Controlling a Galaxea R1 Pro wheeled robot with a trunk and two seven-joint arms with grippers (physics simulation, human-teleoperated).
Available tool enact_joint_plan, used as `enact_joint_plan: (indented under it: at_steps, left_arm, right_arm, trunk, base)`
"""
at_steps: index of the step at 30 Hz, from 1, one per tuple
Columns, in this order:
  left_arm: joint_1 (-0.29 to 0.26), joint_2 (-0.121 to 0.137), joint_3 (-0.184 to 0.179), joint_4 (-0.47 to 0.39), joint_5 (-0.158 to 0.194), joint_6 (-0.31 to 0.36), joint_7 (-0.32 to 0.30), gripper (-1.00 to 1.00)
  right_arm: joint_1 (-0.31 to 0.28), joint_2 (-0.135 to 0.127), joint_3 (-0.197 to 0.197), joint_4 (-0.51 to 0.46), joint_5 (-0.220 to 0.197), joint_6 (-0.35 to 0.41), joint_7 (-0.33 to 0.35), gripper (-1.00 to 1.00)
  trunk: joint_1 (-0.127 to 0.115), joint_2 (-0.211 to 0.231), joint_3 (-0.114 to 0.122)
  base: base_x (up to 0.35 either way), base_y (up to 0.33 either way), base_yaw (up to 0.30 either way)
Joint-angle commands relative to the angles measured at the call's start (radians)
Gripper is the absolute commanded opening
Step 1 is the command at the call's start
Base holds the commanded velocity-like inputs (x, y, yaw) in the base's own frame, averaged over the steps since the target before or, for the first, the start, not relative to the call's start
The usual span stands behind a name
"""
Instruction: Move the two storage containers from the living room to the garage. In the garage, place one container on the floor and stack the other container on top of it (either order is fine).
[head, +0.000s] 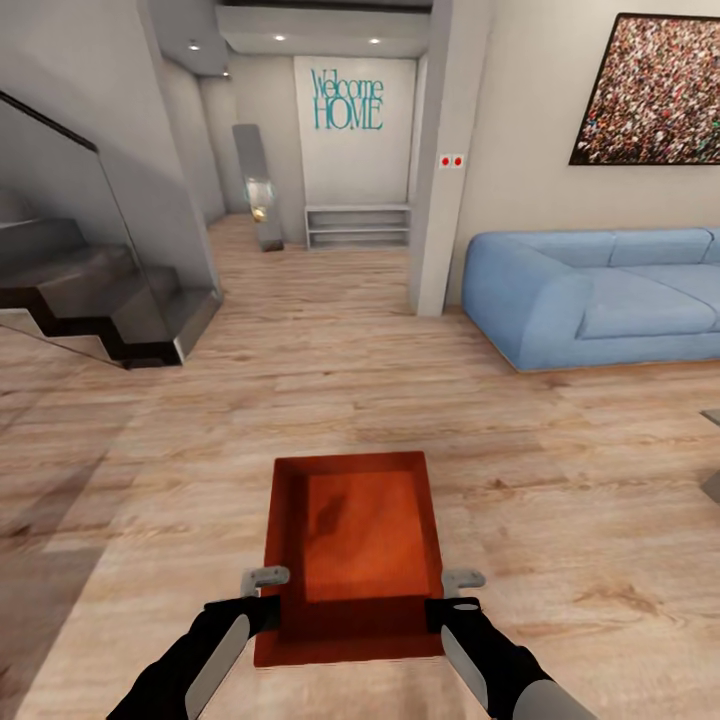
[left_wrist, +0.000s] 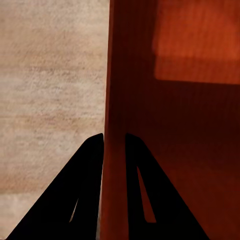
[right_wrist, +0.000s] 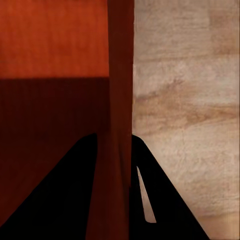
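One orange-red storage container (head: 352, 555) is held up in front of the robot, above the light wood plank floor (head: 300, 400) of the living room. The container is open at the top, and its flat bottom can be seen inside.

The left gripper (head: 266, 596) is clamped on the container's left wall. In the left wrist view, the left gripper (left_wrist: 114, 145) has one black finger (left_wrist: 85, 190) outside the wall and the other inside, with the thin wall of the container (left_wrist: 175, 100) squeezed between them.

The right gripper (head: 452, 596) is clamped on the container's right wall. In the right wrist view, the right gripper (right_wrist: 114, 142) is seen the same way: one finger (right_wrist: 65, 190) is inside the container (right_wrist: 50, 75) and the other is outside, with the wall pinched between them. The wood floor (right_wrist: 190, 100) is seen past the wall.

A blue sofa (head: 600, 295) is seen at the right, well apart from the container. A big speckled picture (head: 655, 90) is hung on the wall above it. Dark stairs (head: 100, 290) are seen at the left. Far ahead, down a hall, the words "Welcome HOME" (head: 347, 100) are written on a white wall, above a low grey shelf (head: 357, 227).
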Motion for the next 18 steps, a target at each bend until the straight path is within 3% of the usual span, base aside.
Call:
enact_joint_plan:
  at_steps: [1,18]
  left_arm:
    - [-0.001,0.001,0.0,-0.022,-0.003,-0.073,0.01,-1.0]
    - [-0.001,0.001,0.001,-0.024,-0.003,-0.073,0.009,-1.0]
  right_arm:
    - [0.0,-0.001,0.004,0.0,-0.018,0.004,-0.005,-1.0]
    - [0.0,-0.002,0.004,0.0,-0.018,0.004,-0.007,-1.0]
  trunk:
    - [0.0,0.0,-0.001]
    - [0.0,0.0,-0.001]
  base:
    - [0.251,0.23,0.0]
    - [0.251,0.23,0.0]
